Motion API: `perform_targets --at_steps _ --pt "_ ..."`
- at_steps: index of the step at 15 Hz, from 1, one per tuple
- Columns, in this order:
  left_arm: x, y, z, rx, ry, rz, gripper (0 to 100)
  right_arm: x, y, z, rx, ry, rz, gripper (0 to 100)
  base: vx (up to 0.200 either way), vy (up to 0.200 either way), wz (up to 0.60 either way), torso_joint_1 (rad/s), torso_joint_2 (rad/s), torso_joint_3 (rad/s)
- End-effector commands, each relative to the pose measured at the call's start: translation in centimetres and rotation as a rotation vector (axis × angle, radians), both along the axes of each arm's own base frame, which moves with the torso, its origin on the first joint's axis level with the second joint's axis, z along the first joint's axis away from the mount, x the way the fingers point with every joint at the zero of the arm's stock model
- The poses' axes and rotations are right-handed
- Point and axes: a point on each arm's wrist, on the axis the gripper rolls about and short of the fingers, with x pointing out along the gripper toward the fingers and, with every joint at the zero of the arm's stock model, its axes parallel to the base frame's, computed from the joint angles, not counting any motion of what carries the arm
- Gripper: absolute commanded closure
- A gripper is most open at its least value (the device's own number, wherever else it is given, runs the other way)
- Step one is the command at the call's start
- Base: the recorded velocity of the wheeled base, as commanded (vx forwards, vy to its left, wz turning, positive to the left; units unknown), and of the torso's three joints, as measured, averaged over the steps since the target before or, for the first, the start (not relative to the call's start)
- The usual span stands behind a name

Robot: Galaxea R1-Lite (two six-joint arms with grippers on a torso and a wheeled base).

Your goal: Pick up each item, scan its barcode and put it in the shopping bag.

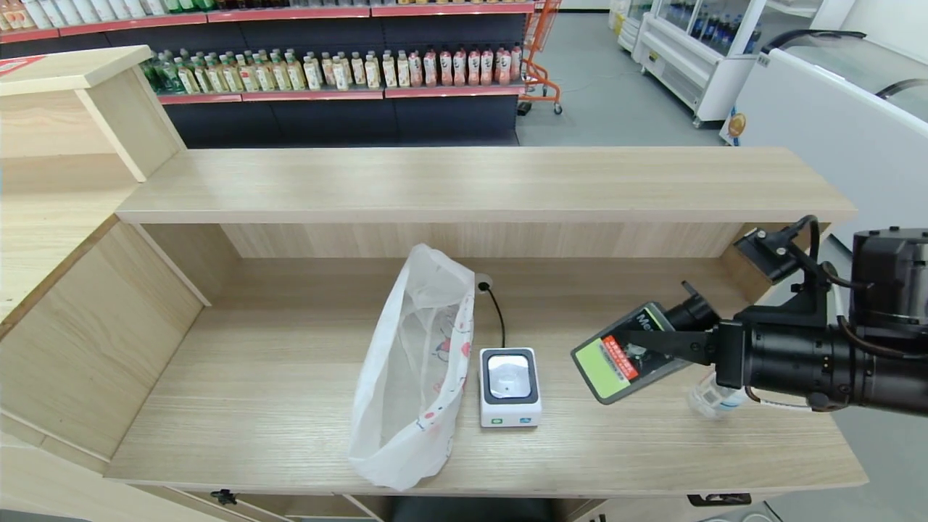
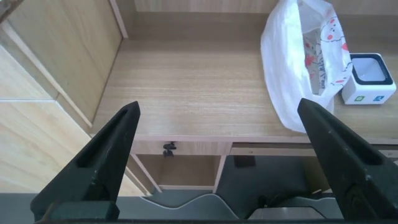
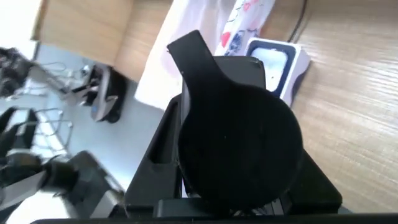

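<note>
Wooden counter, stocked shelves behind. Left gripper fingers spread wide, over counter's front edge. White shopping bag mid-counter, mouth gaping. Scanner just beside it. Right gripper clamped on tilted green-black packet, airborne right of scanner. Clear bottle on counter under that arm.

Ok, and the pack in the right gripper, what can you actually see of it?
The pack is a flat rectangle with rounded corners and a dark rim; its face shows a green panel, a red label and a black part with white lettering. It looks glossy. The right gripper is shut on one end, a finger lying across the face. It hangs tilted above the counter, right of the scanner, touching only the gripper.
</note>
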Motion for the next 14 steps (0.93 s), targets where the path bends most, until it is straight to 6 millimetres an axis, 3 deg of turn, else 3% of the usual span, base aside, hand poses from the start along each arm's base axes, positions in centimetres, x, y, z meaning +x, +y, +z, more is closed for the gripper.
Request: perform_targets --at_steps 1,11,14 --pt "0.0 0.0 0.0 0.000 0.000 0.000 0 2.8 0.6 -2.2 -0.069 0.025 -0.090 100 0.000 0.200 0.00 -0.017 0.00 0.002" --pt "0.0 0.0 0.0 0.002 -0.001 0.000 0 6.7 2.3 -8.1 -0.173 0.092 -0.090 100 0.000 0.000 0.00 0.000 0.00 0.000" --pt "0.0 0.0 0.0 0.002 0.000 0.000 0 8.1 2.8 -9.0 -0.161 0.072 -0.087 100 0.000 0.000 0.00 0.000 0.00 0.000"
